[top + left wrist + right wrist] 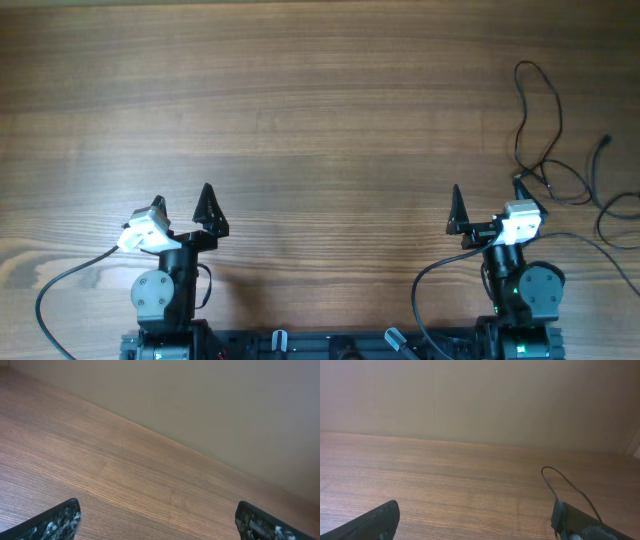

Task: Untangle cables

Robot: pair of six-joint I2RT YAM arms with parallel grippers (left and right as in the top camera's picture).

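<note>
Right gripper (487, 190) – jaws wide apart, nothing held. Cables (546, 162) lie in loose loops on the wood table (320, 100) just beyond it & to its right, one strand beside its rt finger. Left gripper (182, 196), well to its left – likewise spread, nothing held.

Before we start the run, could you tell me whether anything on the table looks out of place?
The thin black cables lie in loose, crossing loops at the right side of the brown wooden table, with strands running out of the overhead view. Nothing looks spilled or damaged.
</note>
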